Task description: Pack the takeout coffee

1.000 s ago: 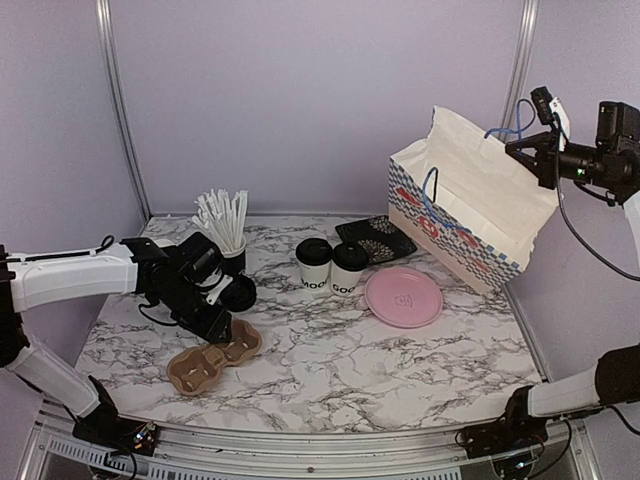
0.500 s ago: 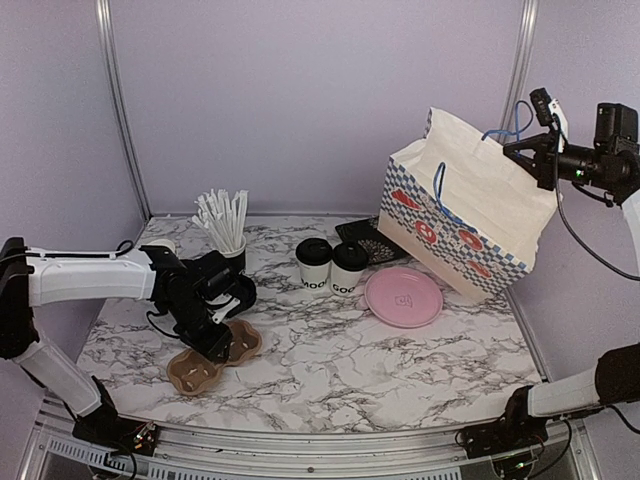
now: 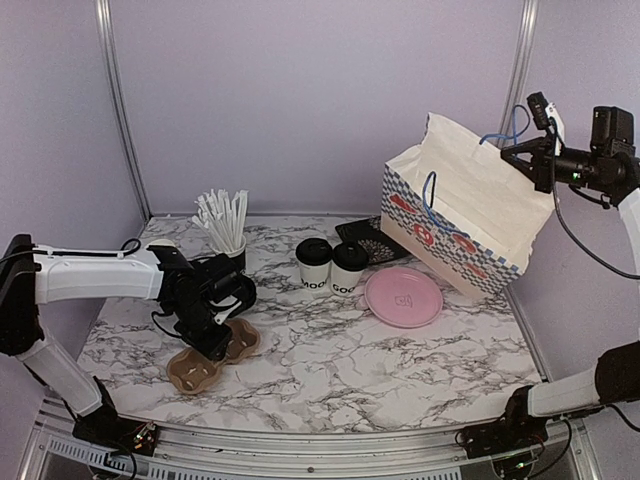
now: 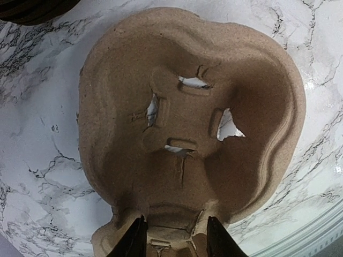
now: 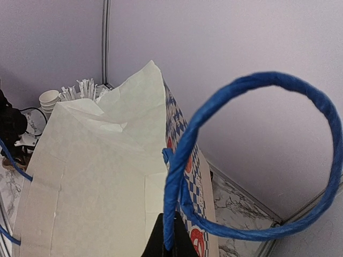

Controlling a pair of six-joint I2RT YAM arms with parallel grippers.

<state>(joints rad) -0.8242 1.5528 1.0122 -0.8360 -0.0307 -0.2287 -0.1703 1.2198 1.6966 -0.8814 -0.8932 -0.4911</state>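
The right gripper [image 5: 166, 241] pinches the blue handle [image 5: 257, 85] to hold the paper bag [image 5: 96, 176] up; the left gripper [image 4: 174, 238] straddles the cup carrier [image 4: 187, 123], grip impossible to tell.

Bare counter [image 3: 400, 370] lies open before the lidded cups [image 3: 314, 268]; the pink plate [image 3: 403, 296] crowds their right, the patterned tray [image 3: 378, 237] their rear, the tilted bag [image 3: 460, 205] beyond, with left tool [image 3: 212, 340] and carrier [image 3: 190, 372] well leftward.

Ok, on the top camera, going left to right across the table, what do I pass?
From the left: cardboard cup carrier → first lidded coffee cup → second lidded coffee cup → pink plate → paper bag.
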